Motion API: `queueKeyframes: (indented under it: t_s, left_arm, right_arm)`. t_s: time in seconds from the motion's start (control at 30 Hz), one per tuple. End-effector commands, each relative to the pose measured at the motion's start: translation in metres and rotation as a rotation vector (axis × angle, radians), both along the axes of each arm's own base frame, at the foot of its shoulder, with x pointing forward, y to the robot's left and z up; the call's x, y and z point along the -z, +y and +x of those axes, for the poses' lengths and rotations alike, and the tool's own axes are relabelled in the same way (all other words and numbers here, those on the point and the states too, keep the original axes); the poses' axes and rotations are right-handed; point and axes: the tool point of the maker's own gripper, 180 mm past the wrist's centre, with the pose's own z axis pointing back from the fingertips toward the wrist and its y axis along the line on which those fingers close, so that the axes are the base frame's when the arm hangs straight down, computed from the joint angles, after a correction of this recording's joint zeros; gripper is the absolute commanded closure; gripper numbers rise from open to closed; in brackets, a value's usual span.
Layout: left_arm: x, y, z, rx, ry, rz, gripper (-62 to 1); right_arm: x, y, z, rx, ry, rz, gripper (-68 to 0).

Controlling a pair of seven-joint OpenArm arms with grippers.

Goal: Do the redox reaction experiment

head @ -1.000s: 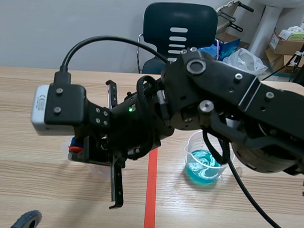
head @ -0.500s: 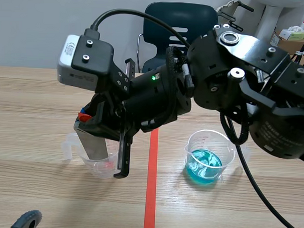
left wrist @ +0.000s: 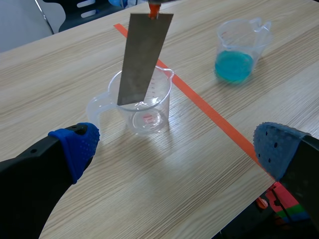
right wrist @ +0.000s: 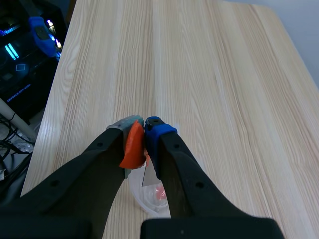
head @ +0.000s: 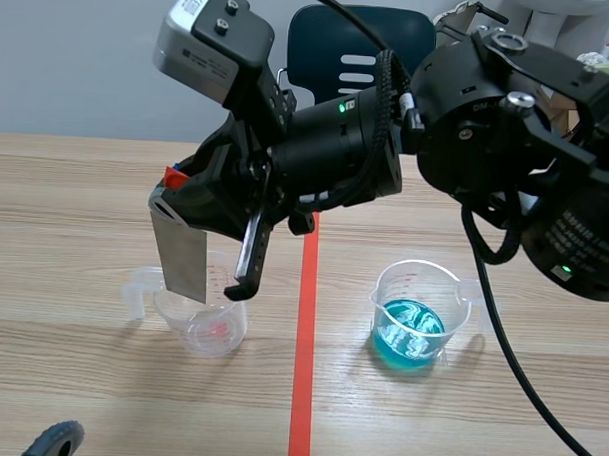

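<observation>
1. Left gripper (left wrist: 177,149): fingers wide apart, nothing held; low at the near left of the table (head: 76,180).
2. Clear cup (head: 209,320): upright, left of the tape line (head: 301,378), ahead of the left gripper.
3. Strip (head: 184,262): grey metal, hanging slightly tilted, lower edge at the clear cup's mouth; orange tab (right wrist: 133,145) at its top.
4. Right gripper (head: 172,188): in from the right and past the middle, raised above the clear cup, clamped on the strip's tab.
5. Blue cup (head: 415,314): upright, right of the tape line, blue liquid in its bottom, well apart from the strip.
</observation>
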Motion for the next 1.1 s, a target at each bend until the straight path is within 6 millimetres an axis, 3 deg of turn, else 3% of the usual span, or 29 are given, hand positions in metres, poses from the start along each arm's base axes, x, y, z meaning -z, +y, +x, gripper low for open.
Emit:
queueKeyframes:
  t_s: [0.0, 0.47, 0.73, 1.07]
  left_arm:
    - [-0.007, -0.002, 0.003, -0.003, -0.025, -0.019, -62.3]
    - [-0.007, -0.002, 0.003, -0.003, -0.024, -0.019, -62.3]
    - [-0.007, -0.002, 0.003, -0.003, -0.024, -0.019, -62.3]
    - [-0.007, -0.002, 0.003, -0.003, -0.025, -0.019, -62.3]
  right_arm:
    - [-0.017, 0.000, 0.004, 0.001, -0.024, 0.043, -0.9]
    - [-0.025, -0.019, 0.013, 0.060, 0.093, 0.101, -0.9]
    - [-0.064, -0.029, 0.023, 0.083, 0.108, 0.174, -0.9]
    - [-0.093, -0.042, 0.029, 0.124, 0.104, 0.200, -1.0]
